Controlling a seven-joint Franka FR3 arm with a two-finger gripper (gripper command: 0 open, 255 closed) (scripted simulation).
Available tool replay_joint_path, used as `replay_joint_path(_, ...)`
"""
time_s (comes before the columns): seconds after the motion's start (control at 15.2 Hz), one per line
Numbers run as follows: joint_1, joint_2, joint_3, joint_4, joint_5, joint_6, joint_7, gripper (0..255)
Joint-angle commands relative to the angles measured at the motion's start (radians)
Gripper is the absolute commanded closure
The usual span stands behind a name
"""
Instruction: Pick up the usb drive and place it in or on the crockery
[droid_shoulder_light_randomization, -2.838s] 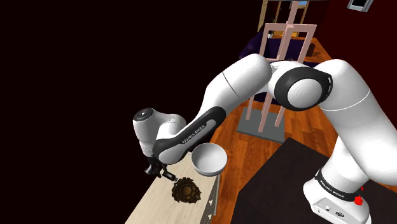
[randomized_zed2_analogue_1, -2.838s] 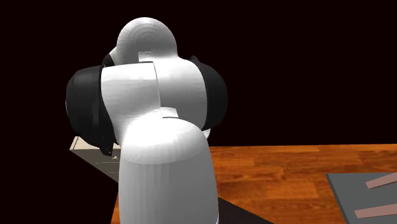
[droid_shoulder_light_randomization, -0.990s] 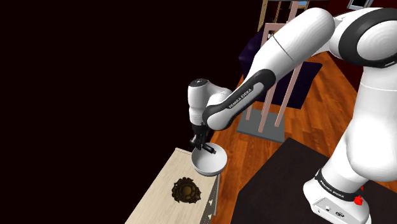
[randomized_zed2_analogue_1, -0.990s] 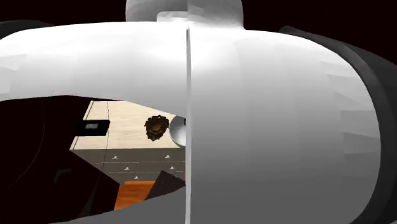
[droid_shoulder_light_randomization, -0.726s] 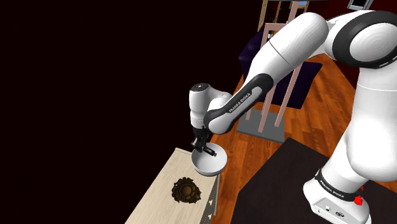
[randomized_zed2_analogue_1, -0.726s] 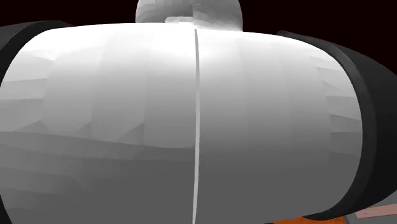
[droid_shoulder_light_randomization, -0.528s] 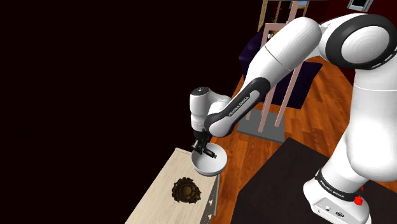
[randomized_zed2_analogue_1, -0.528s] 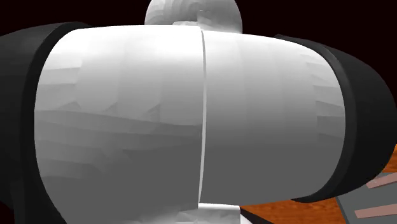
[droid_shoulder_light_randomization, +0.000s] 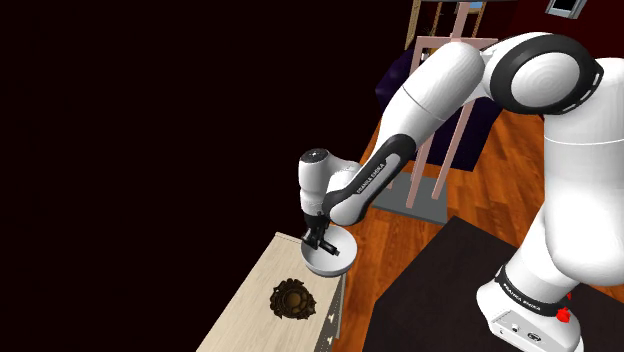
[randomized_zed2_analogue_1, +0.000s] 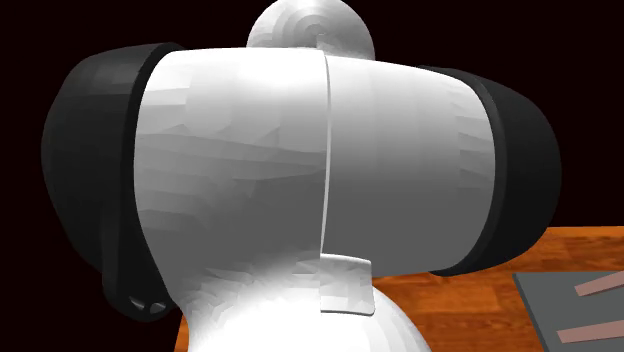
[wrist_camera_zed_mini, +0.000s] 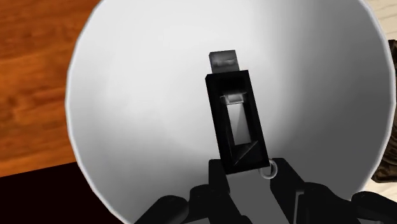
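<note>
A black usb drive (wrist_camera_zed_mini: 235, 122) with a metal plug hangs over the inside of a white bowl (wrist_camera_zed_mini: 140, 95), and my gripper (wrist_camera_zed_mini: 249, 181) is shut on its near end. In the shoulder view the gripper (droid_shoulder_light_randomization: 320, 241) reaches down into the bowl (droid_shoulder_light_randomization: 338, 262), which stands at the far end of a light wooden cabinet top (droid_shoulder_light_randomization: 250, 312). The drive is a small dark bar there. The second exterior view has my white arm (randomized_zed2_analogue_1: 300, 180) right in front of the camera.
A brown ornate object (droid_shoulder_light_randomization: 291, 299) lies on the cabinet top just in front of the bowl. A pink frame on a grey base (droid_shoulder_light_randomization: 412, 193) stands on the wooden floor beyond. My dark stand (droid_shoulder_light_randomization: 440, 295) is at the lower right. Black area lies to the left.
The gripper went from beside the brown object to above the bowl, and over the last second it has sunk lower into the bowl. The arm's elbow swung to the right.
</note>
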Motion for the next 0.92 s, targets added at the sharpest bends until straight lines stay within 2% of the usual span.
replay_joint_path(0.0, 0.001, 0.001, -0.001, -0.002, -0.001, 0.003, 0.001, 255)
replay_joint_path(0.26, 0.001, 0.001, -0.001, -0.002, -0.001, 0.003, 0.001, 255)
replay_joint_path(0.33, 0.001, 0.001, -0.001, -0.002, -0.001, 0.003, 0.001, 0)
replay_joint_path(0.66, 0.001, 0.001, -0.001, -0.002, -0.001, 0.003, 0.001, 0)
replay_joint_path(0.86, -0.019, -0.086, 0.028, -0.005, 0.042, -0.077, -0.029, 0)
